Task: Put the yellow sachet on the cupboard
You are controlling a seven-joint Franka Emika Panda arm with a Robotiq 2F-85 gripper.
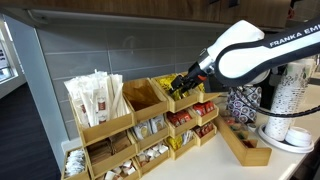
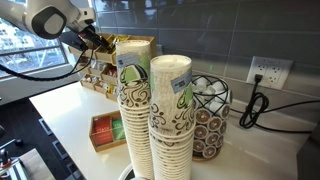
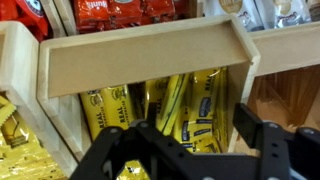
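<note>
Fingers (image 3: 270, 150): spread wide, empty, poised over the wooden bin (image 3: 140, 55). Yellow sachet (image 3: 200, 110): packed side by side among identical sticks inside, so one must be pinched free. Counter (image 2: 70, 110): pale destination; sachet not yet there.

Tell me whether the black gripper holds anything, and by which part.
Nothing is held. The black gripper is open above the slim bright yellow sachets in the light-wood bin, with none of them in its grasp.
</note>
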